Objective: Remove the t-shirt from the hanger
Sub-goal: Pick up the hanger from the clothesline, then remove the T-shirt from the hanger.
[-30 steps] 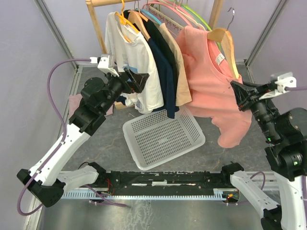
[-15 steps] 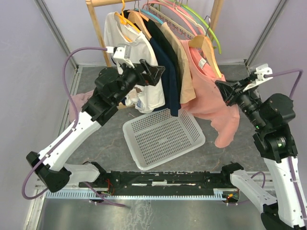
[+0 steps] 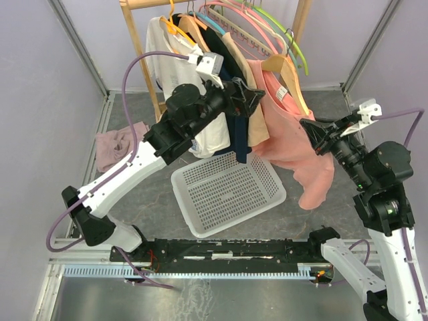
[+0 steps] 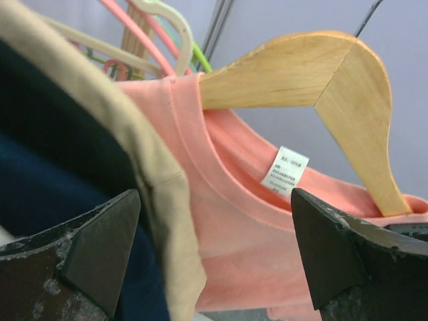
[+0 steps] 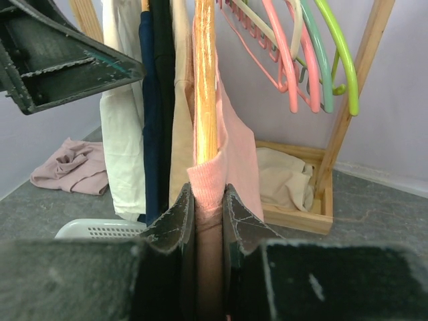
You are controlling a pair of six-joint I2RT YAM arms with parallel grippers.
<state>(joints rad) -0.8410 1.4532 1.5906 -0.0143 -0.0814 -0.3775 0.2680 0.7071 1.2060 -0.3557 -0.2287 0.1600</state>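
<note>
A pink t-shirt (image 3: 294, 134) hangs on a wooden hanger (image 3: 286, 68) at the right end of the rack. My right gripper (image 3: 314, 130) is shut on the shirt's right shoulder over the hanger arm; in the right wrist view the pink cloth (image 5: 208, 184) is pinched between the fingers below the hanger wood (image 5: 204, 80). My left gripper (image 3: 253, 95) is open at the shirt's left shoulder, next to a tan shirt (image 3: 242, 93). In the left wrist view the collar and label (image 4: 284, 170) and the hanger (image 4: 321, 73) lie between and beyond my spread fingers.
A white basket (image 3: 229, 189) sits on the floor below the rack. White (image 3: 170, 67), navy (image 3: 231, 127) and tan shirts hang left of the pink one. Empty coloured hangers (image 3: 267, 27) hang on the rack. A pink cloth (image 3: 115, 144) lies at the left.
My left arm has swung right, from beside the white shirt to the pink shirt's left shoulder. My right gripper has carried the shirt and hanger slightly left and down.
</note>
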